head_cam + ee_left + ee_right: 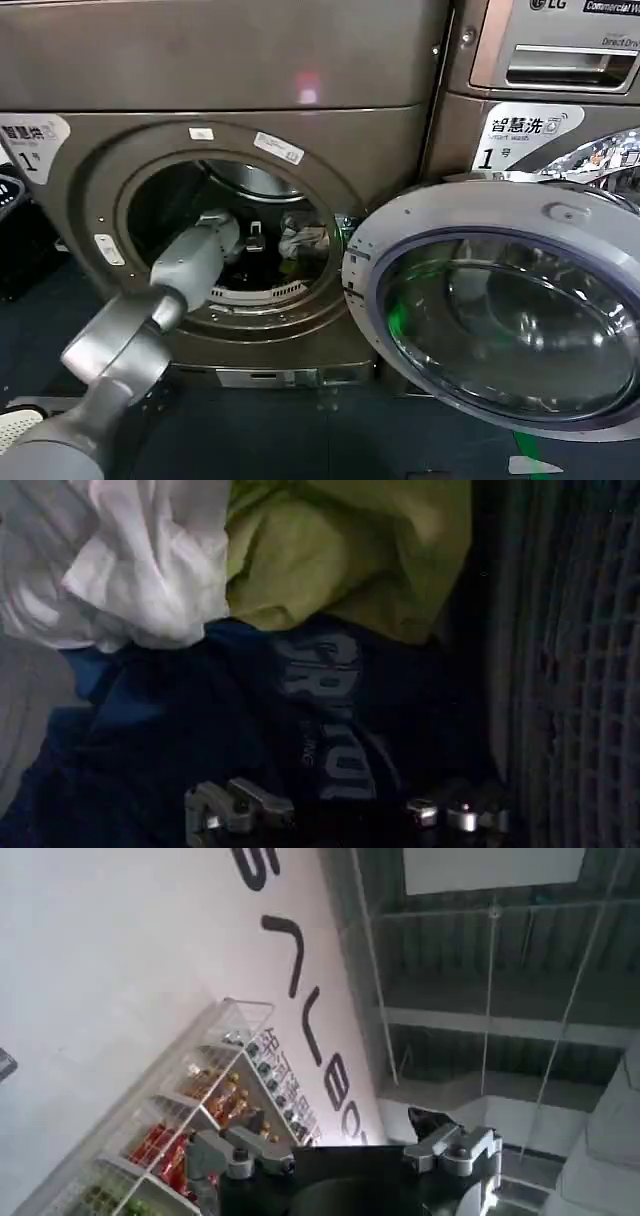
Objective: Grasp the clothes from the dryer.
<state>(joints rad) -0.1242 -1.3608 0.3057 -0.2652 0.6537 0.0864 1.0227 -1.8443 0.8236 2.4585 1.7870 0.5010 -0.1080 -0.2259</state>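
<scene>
Left gripper [345,813] inside dryer [90,190], fingers spread just short of clothes [300,680], lined up for grab; door [500,310] swung aside for access; right gripper [345,1153] spread, idle, aimed at ceiling.

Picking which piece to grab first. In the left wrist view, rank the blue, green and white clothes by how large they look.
1. Blue piece, nearest the left gripper.
2. Green piece and white piece look alike; both are cut off, so no ranking.

A second bronze-grey machine [540,70] with a silver drawer handle and an LG panel served as the landmark, standing at the right of the head view. Below it lay a dark floor [300,440]. Elsewhere, a white wall [110,988] carried large dark lettering, shelves [190,1118] of colourful goods stood against it, and a grey ribbed ceiling [480,968] held a bright light panel [495,866].
</scene>
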